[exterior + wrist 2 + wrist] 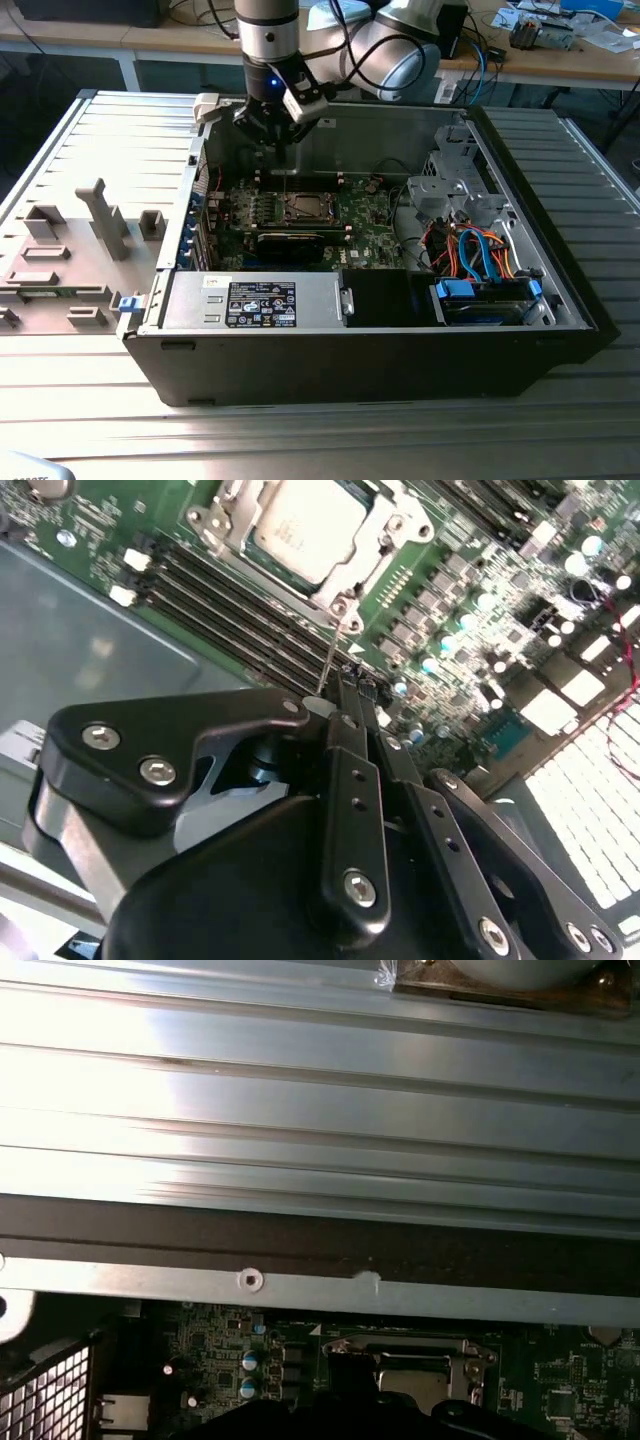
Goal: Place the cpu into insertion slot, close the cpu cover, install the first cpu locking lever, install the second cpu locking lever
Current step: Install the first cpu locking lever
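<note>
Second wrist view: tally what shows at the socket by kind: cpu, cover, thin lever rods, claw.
cpu: 1
cpu cover: 1
thin lever rod: 1
claw: 1
Total: 4

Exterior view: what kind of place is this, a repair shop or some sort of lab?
Probably a robotics lab or test bench: an opened computer case lies on a ribbed metal table, a robot arm reaches in, and cluttered workbenches stand behind.
</note>
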`<state>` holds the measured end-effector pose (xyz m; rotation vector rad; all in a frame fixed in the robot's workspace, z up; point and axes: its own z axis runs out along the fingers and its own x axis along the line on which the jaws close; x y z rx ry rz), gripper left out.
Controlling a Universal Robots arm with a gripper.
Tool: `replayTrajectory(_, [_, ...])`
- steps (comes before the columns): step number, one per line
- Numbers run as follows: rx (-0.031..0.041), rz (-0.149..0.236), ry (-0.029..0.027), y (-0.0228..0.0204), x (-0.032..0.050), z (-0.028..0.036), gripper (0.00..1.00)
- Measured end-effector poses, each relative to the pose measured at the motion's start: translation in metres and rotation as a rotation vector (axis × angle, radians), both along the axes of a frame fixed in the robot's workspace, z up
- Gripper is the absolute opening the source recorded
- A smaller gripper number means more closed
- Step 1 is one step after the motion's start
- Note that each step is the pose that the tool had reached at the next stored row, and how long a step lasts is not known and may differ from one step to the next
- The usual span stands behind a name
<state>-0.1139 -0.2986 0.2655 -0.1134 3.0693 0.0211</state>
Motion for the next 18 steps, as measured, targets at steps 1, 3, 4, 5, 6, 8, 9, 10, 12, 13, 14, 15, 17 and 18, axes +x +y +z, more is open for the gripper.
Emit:
replayTrajectory(1, [0.0000, 0.000, 0.0001, 0.0000, 0.0019, 0.0000, 0.11])
replayTrajectory(3, [-0.0001, 0.000, 0.0008, 0.0000, 0.0073, -0.0001, 0.11])
replayTrajectory(4, [-0.0001, 0.000, 0.0011, 0.0000, 0.0095, -0.0001, 0.11])
replayTrajectory(5, [-0.0001, 0.000, 0.0013, 0.0000, 0.0112, -0.0001, 0.11])
replayTrajectory(6, [-0.0002, 0.000, 0.0015, 0.0000, 0.0118, -0.0001, 0.11])
replayTrajectory(8, [-0.0002, 0.000, 0.0013, -0.0001, 0.0119, -0.0001, 0.11])
replayTrajectory(9, [-0.0002, 0.000, 0.0013, 0.0000, 0.0121, -0.0001, 0.11])
replayTrajectory(10, [-0.0040, -0.001, 0.0010, 0.0001, 0.0122, -0.0007, 0.11])
replayTrajectory(12, [-0.0105, -0.013, 0.0014, 0.0000, 0.0121, -0.0020, 0.11])
replayTrajectory(13, [-0.0125, -0.033, 0.0015, 0.0000, 0.0122, -0.0038, 0.11])
replayTrajectory(14, [-0.0131, -0.044, 0.0015, 0.0000, 0.0122, -0.0053, 0.11])
replayTrajectory(15, [-0.0131, -0.046, 0.0015, 0.0000, 0.0122, -0.0061, 0.11])
replayTrajectory(17, [-0.0130, -0.048, 0.0015, 0.0000, 0.0123, -0.0083, 0.11])
replayTrajectory(18, [-0.0130, -0.049, 0.0015, 0.0000, 0.0124, -0.0100, 0.11])
